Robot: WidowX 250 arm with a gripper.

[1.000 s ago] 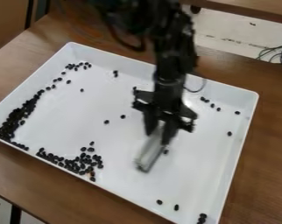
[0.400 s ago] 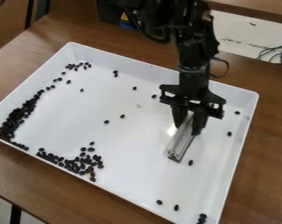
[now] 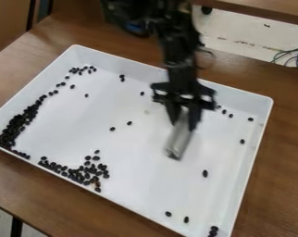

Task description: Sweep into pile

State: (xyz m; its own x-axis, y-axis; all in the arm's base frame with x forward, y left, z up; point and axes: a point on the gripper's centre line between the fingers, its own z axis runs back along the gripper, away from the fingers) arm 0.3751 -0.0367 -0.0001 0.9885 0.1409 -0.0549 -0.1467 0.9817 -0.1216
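Tabletop [image 3: 287,139] under tray [image 3: 139,157], blurry hand [image 3: 183,125].

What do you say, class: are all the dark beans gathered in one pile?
No, beans crowd the left side of the tray, others cluster lower down, and more lie scattered.

A brown wood-grain table [image 3: 278,157] spreads across the frame. Behind it, at the upper right, lies a whitish surface [image 3: 250,34] with small dark marks, below a brown wooden strip [image 3: 269,7]. Thin cables [image 3: 292,56] tangle at the right edge. A plain brown panel [image 3: 6,23] stands upper left; a dark leg [image 3: 16,227] shows lower left.
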